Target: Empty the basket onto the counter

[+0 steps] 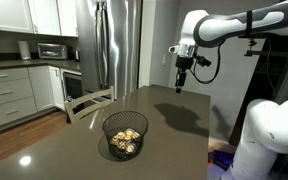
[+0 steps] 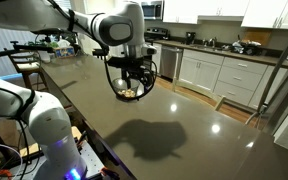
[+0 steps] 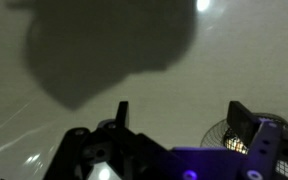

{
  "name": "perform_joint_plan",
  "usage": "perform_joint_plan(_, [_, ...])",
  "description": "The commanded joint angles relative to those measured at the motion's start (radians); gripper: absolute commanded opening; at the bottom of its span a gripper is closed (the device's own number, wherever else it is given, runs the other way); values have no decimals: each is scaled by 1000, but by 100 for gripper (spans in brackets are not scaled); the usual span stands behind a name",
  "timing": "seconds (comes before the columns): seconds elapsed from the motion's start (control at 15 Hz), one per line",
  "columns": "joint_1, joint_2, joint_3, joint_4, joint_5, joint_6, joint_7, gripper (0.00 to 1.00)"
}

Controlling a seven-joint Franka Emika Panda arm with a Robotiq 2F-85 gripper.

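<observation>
The black wire-mesh basket (image 1: 124,134) stands upright on the dark glossy counter (image 1: 174,125), well in from its edges, with several yellowish round items inside. It also shows in an exterior view (image 2: 125,88), partly behind the arm, and at the lower right of the wrist view (image 3: 222,136). My gripper (image 1: 181,83) hangs open and empty above the far part of the counter, well apart from the basket. In the wrist view its two fingers (image 3: 182,115) are spread wide with nothing between them. It also shows in an exterior view (image 2: 134,78).
A steel fridge (image 1: 114,45), white cabinets (image 1: 9,95) and a wooden chair (image 1: 89,100) stand beyond the counter's edge. A white robot body (image 1: 274,130) is at the counter's side. More white cabinets (image 2: 224,75) line the far wall.
</observation>
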Motion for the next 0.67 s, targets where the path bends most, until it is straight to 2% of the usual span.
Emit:
perform_joint_plan(0.0, [8,47,75,18,-16,-22,93,100])
perform_joint_plan(0.27, [43,86,125,29,1,-22,131,100])
perform_joint_plan(0.33, [37,53,103,4,-4,-9,109,100])
perform_joint_plan(0.6, [48,70,118,8,-3,-9,119,100])
